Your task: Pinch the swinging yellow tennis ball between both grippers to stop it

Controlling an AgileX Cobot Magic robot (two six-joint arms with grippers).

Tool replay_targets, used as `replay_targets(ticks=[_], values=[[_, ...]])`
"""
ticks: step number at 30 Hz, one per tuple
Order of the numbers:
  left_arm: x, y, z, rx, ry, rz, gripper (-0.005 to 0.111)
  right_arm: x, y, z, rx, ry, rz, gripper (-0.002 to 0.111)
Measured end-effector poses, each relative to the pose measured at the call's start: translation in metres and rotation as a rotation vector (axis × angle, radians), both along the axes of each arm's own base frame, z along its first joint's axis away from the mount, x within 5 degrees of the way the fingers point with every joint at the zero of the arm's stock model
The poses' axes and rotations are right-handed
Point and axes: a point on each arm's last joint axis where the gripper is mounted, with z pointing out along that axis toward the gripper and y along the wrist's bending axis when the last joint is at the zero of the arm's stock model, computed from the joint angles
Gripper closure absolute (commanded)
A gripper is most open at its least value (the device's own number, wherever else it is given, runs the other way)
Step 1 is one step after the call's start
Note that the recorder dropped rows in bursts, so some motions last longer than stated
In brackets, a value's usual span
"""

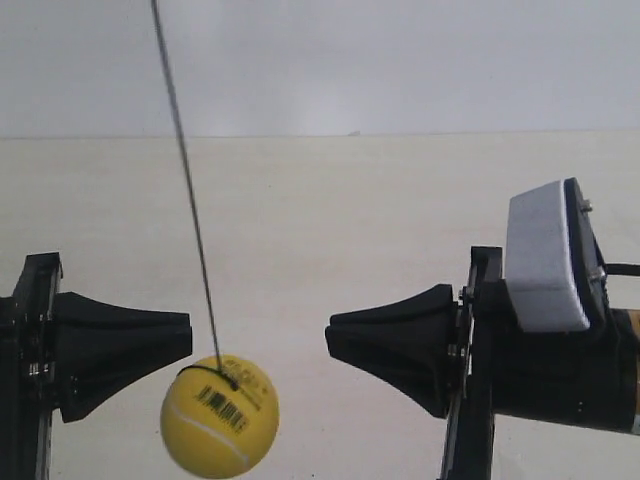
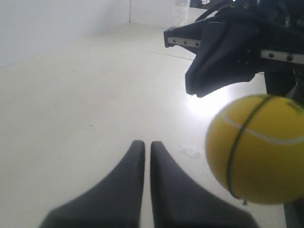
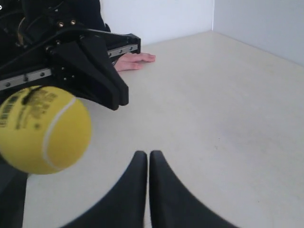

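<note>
The yellow tennis ball [image 1: 220, 418] hangs low on a thin black string [image 1: 185, 170] that slants up to the left. It sits just below the tip of the gripper at the exterior view's left [image 1: 186, 336]; I cannot tell whether they touch. The gripper at the exterior view's right [image 1: 334, 338], carrying a white ribbed block [image 1: 545, 255], points at it across a wide gap. My left gripper [image 2: 147, 142] is shut and empty, with the ball [image 2: 259, 149] off to one side. My right gripper [image 3: 148, 153] is shut and empty too, with the ball [image 3: 45, 130] beside it.
A pale tabletop [image 1: 330, 230] lies under both arms and meets a white wall behind. Each wrist view shows the opposite black gripper [image 2: 223, 52] [image 3: 85, 61] beyond the ball. A person's hand [image 3: 135, 61] rests on the table behind that gripper.
</note>
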Motion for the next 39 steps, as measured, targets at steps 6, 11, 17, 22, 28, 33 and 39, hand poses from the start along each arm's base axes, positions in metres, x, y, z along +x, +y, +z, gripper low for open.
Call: replay_targets(ticks=[6,11,17,22,28,33,39], values=[[-0.003,-0.001,0.0,0.005,-0.002,-0.033,0.102,-0.01,0.003,0.002,0.013,-0.012,0.123,0.108],[-0.005,-0.002,0.002,-0.02,-0.006,-0.056,0.102,-0.012,0.003,0.003,0.025,-0.012,0.139,0.108],[-0.005,-0.002,0.002,-0.023,-0.007,-0.059,0.102,-0.012,0.003,0.003,0.026,-0.012,0.14,0.108],[-0.008,-0.003,0.0,-0.001,-0.006,-0.09,0.102,-0.012,0.003,0.003,0.026,-0.012,0.14,0.108],[-0.008,-0.003,0.0,0.001,-0.002,-0.099,0.102,-0.012,0.003,0.003,0.026,-0.012,0.14,0.108],[-0.006,-0.002,0.002,-0.019,-0.007,-0.068,0.102,-0.012,0.003,0.003,0.03,-0.011,0.136,0.108],[-0.004,-0.003,0.003,-0.026,-0.026,-0.055,0.102,-0.011,0.003,0.003,0.035,-0.008,0.13,0.108]])
